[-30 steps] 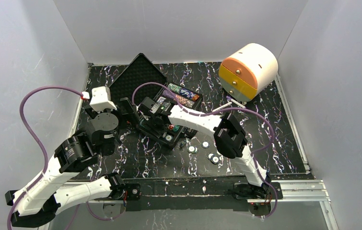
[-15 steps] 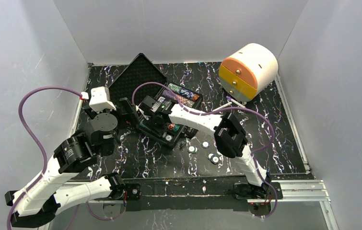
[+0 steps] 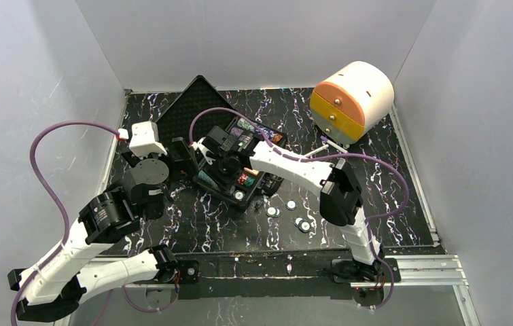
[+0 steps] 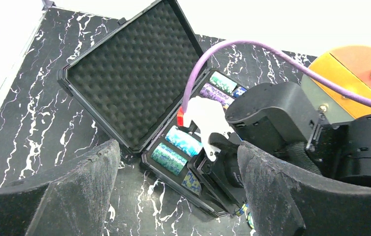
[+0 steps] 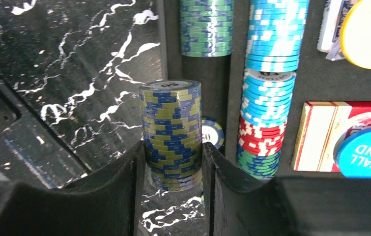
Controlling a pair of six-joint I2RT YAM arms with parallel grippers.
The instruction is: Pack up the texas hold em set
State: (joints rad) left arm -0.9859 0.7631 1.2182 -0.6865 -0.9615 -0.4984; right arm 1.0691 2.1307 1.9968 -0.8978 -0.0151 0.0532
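while the right gripper (image 5: pixel 172 164) hangs at the left edge of the open case (image 4: pixel 124 83), its fingers pinch a yellow-and-blue chip stack (image 5: pixel 171 130) by the rims, one pad on each side; only the near part of the stack sits between the pads, and the far chips stand clear of them.

case lies open on the table (image 3: pixel 389 170), foam lid laid back; the tray already holds a green row (image 5: pixel 207 27), a light blue row (image 5: pixel 271 59), a card deck (image 5: pixel 316 135) and a blue button (image 5: pixel 367 152); a few small round pieces (image 3: pixel 291 204) lie out on the table, near the case.

stack straddles the tray's left wall, partly over the table, partly over the dark slot beside it; one loose chip (image 5: pixel 212 132) leans in that slot.

left gripper (image 4: pixel 178 147): fingers spread wide, nothing between them, facing the case, apart from it.

risks for you, as judgement:
- lower from here and the stack likely lands on the wall; chips would fan out and spill onto the table; shift it over the slot first.
- unclamped far chips may slide off if you tilt or jolt the wrist.
- the leaning chip may stop the stack seating flat.
- the inner finger has little room beside the light blue row; it may knock that row as you let go.
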